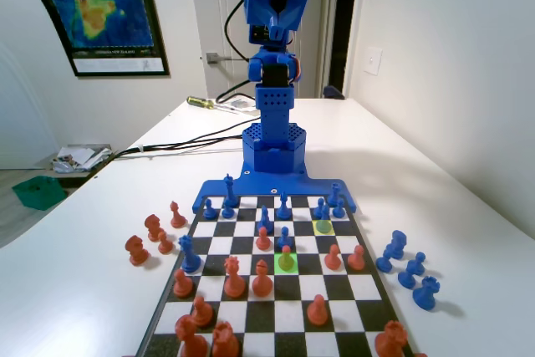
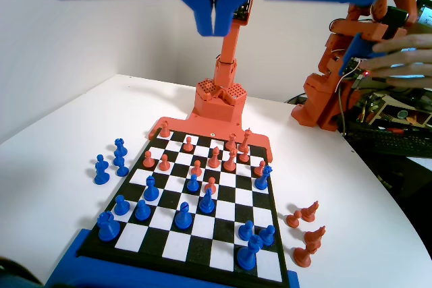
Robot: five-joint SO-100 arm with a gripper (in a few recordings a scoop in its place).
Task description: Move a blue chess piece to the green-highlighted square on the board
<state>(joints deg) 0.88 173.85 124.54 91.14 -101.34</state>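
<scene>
White table (image 1: 468,206); green-highlighted square (image 1: 286,262) half hidden — orange pawn (image 1: 286,255) atop.

Orange pawn (image 1: 286,257) on the green-highlighted square (image 1: 286,263)

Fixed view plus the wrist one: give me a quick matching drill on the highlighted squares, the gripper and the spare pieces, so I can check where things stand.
Things:
1. bright green-highlighted square
2. paler yellow-highlighted square
3. blue two-finger gripper
4. cluster of spare blue plastic pieces

States:
A. holds a blue bishop
B. on the white table, right of the board in the fixed view
C. holds a small orange pawn
D. high above the board, jaws together

Pairs: 1-C, 2-A, 3-D, 4-B
</scene>
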